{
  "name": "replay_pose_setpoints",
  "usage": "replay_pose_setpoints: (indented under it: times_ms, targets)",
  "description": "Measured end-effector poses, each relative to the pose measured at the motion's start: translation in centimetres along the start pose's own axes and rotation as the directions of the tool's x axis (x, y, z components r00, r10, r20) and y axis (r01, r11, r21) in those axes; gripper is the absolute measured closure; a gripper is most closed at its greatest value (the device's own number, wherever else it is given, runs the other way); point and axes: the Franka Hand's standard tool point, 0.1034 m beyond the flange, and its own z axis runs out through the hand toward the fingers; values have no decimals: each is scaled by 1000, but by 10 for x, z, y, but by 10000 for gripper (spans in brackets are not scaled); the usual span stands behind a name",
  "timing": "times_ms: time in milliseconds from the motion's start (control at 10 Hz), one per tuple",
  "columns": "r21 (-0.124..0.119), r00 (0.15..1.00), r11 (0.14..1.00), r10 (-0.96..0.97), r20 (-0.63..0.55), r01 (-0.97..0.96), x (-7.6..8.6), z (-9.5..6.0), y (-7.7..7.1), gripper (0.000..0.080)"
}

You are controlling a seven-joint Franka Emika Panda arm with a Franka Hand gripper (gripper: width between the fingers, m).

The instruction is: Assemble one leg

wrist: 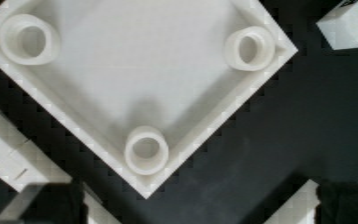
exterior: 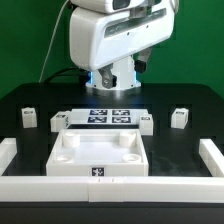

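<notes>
Several small white legs stand on the black table in the exterior view: two at the exterior view's left point(exterior: 29, 117) point(exterior: 59, 122) and two at its right point(exterior: 146, 122) point(exterior: 181, 117). The large white tray-shaped piece point(exterior: 100, 152) lies between them. In the wrist view the tray piece point(wrist: 140, 85) fills the picture, with three round corner sockets point(wrist: 146, 148) showing. My gripper point(wrist: 197, 205) hangs above it, its dark fingers point(wrist: 51, 200) wide apart with nothing between them. In the exterior view the fingers show below the arm's white body point(exterior: 110, 40).
The marker board point(exterior: 110, 115) lies flat behind the tray piece. Low white walls border the table at the exterior view's left point(exterior: 8, 155), right point(exterior: 212, 155) and front point(exterior: 150, 187). A white block edge point(wrist: 2, 160) shows beside the tray in the wrist view.
</notes>
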Motion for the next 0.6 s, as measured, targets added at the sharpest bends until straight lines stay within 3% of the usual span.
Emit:
replay_pose_setpoints:
  times_ms: [600]
  targets:
    - [0, 1000, 1000, 0, -1, 0, 2, 0, 2, 150]
